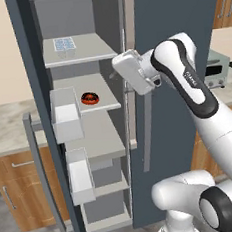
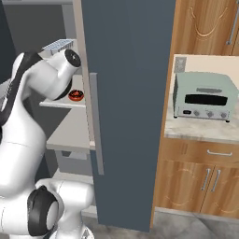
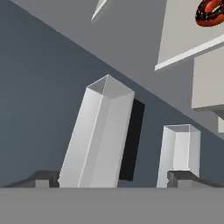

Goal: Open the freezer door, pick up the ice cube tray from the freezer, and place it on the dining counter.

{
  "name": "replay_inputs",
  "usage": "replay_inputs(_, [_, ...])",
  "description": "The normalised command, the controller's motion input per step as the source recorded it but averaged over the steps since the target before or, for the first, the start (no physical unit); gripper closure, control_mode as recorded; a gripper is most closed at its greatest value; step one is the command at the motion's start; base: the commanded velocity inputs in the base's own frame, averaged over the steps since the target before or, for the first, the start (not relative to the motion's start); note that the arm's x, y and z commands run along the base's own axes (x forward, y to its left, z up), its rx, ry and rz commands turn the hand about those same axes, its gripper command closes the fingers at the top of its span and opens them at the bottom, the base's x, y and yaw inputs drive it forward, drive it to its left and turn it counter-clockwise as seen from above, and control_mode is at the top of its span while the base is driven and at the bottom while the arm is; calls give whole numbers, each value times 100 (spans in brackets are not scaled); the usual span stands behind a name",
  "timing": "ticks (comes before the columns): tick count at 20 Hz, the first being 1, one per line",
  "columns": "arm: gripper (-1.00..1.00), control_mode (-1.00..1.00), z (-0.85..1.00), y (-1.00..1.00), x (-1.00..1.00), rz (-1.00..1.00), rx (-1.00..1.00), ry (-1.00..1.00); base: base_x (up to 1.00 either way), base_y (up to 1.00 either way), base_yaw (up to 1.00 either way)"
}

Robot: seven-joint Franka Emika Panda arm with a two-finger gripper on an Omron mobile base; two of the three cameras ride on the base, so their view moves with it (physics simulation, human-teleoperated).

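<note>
Freezer door [image 1: 35, 120] standing open already; ice cube tray [image 1: 64, 44] sitting untouched on upper shelf [image 1: 84, 53] inside freezer [image 1: 97, 140]. Gripper [image 3: 113, 179] hovering by closed door's handle [image 1: 146, 130], jaws spread, pinching nothing. Picking and placing on dining counter remaining.

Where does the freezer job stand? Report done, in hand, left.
Done: the freezer door stands swung open, its white bins showing. In hand: nothing held; the gripper is open, jaws apart, beside the freezer shelves. Left: the ice cube tray sits on the upper shelf, above the round red-and-black item; grasping and carrying it to the dining counter remain.
</note>
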Motion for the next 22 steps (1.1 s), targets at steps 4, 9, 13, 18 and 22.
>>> replay_inputs(4, [-100, -100, 10, -65, -31, 1, -25, -10, 0, 0, 0])
replay_inputs(9, [-100, -100, 0, -48, -2, -1, -29, -5, 0, 0, 0])
replay_inputs(13, [-100, 100, 0, -4, 0, -2, -18, 0, 0, 0, 0])
replay_inputs(18, [-100, 100, 0, 0, 0, 0, 0, 0, 18, -2, 0])
replay_inputs(22, [-100, 100, 0, 0, 0, 0, 0, 0, 38, -23, 0])
